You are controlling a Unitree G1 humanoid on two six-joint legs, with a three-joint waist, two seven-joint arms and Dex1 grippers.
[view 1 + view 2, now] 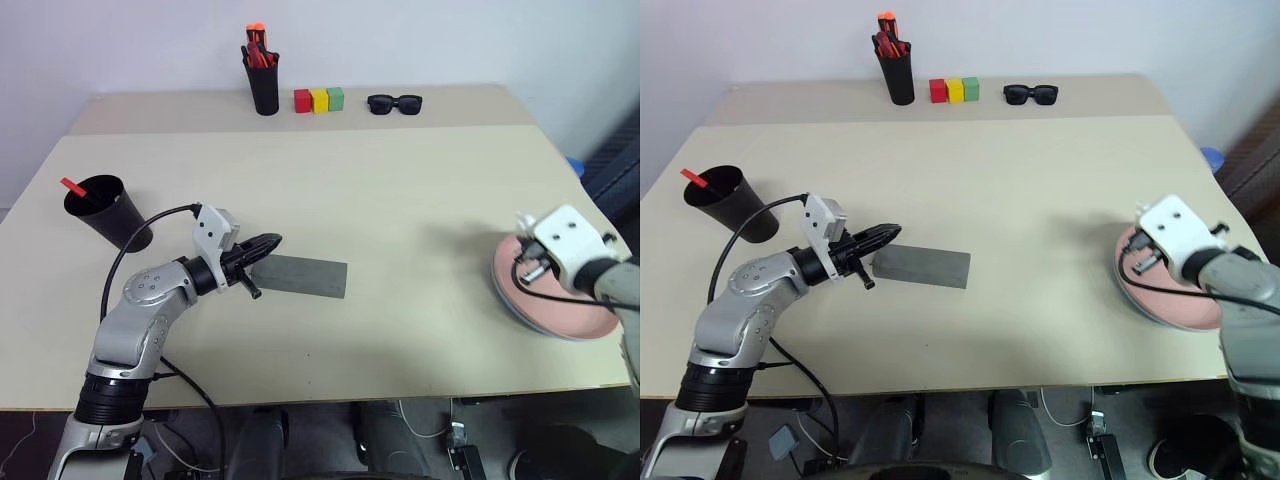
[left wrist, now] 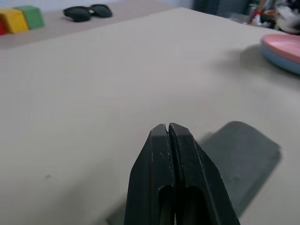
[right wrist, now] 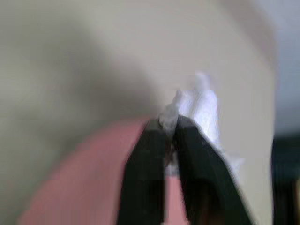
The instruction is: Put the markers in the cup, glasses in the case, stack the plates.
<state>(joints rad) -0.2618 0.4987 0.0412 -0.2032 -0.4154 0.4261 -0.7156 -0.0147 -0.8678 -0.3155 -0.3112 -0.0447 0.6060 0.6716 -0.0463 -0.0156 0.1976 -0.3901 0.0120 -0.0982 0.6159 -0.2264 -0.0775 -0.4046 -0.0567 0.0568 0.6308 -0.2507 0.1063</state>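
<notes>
The grey case (image 1: 305,276) lies shut and flat, left of the table's middle. My left gripper (image 1: 268,243) is shut and empty, its tips just over the case's left end. The black cup (image 1: 108,210) leans near the left edge with a red marker (image 1: 72,186) sticking out of it. At the right edge the pink plate (image 1: 565,312) rests on the blue plate (image 2: 287,63). My right gripper (image 3: 169,123) hovers over the pink plate. A blurred white shape (image 3: 199,103) sits at its tip; I cannot tell what it is. The glasses are at the back of the table.
At the back stand a black pen holder (image 1: 265,88) with orange-red pens, a row of red, yellow and green blocks (image 1: 319,99), and black sunglasses (image 1: 395,103). The plates lie close to the table's right edge (image 1: 590,190).
</notes>
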